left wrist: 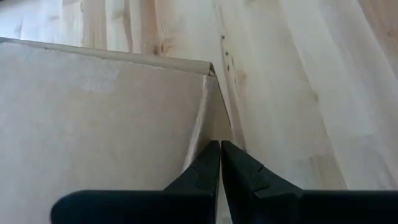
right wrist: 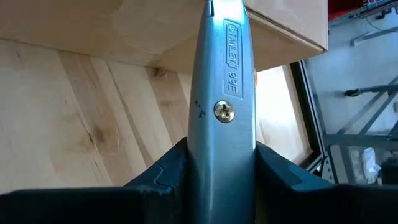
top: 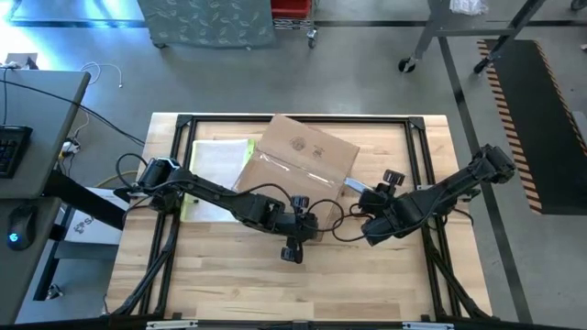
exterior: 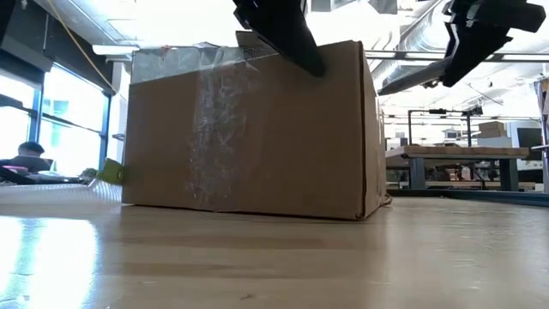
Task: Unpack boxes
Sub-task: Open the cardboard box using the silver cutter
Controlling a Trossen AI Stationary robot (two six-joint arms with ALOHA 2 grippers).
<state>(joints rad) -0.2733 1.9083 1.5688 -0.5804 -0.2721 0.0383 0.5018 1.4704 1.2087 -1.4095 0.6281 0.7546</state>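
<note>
flat clear sleeve (top: 218, 165) with yellow edge at 9 o'clock of table (top: 275, 284) centre, tucked beside the carton. brown cardboard carton (top: 303, 156) sits at 12 o'clock, skewed, flaps taped down. left gripper (top: 303, 223) at the carton's 6 o'clock edge, fingers pinched together on nothing, tips pressed at the top corner. right gripper (top: 371, 203) at 3 o'clock, clamped on a grey utility knife (right wrist: 222, 93) aimed at the carton. judgement: carton stiff, light, likely to slide; brace the top, slit the tape seam.
</note>
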